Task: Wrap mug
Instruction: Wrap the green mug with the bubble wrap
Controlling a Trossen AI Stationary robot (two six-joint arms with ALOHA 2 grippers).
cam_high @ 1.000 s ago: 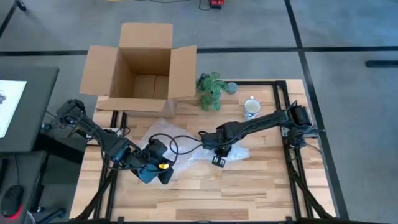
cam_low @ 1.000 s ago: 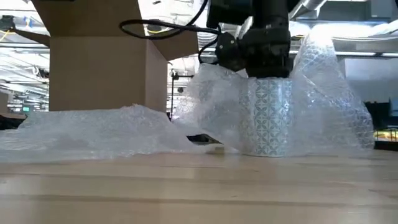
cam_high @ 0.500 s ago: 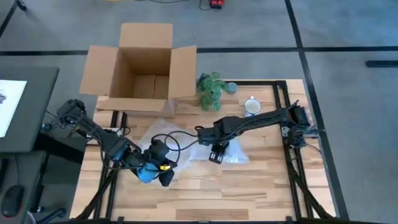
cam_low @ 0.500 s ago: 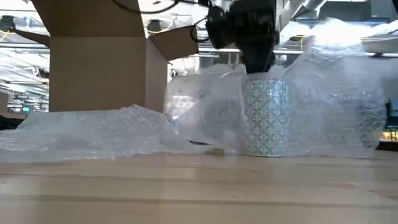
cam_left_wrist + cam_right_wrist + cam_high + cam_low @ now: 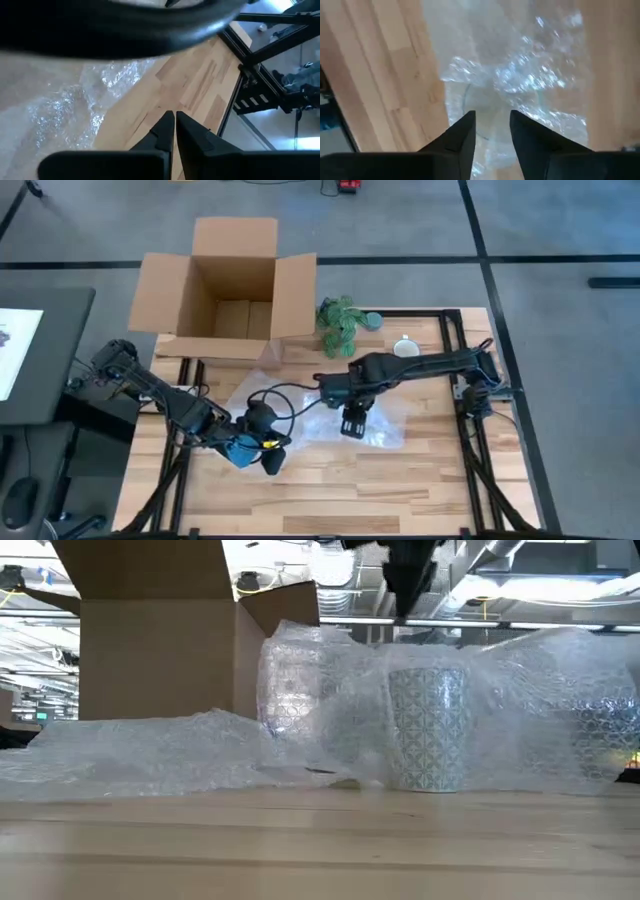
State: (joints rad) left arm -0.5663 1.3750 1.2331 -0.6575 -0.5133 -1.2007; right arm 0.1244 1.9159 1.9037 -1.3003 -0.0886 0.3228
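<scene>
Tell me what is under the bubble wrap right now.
Low view: a patterned mug stands upright on the wooden table under the bubble wrap draped over it. Its handle and inside are hidden. The right gripper hovers above, open.

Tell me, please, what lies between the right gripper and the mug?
In the low view, the right gripper hangs above the mug; only bubble wrap draped over the mug lies between.
</scene>
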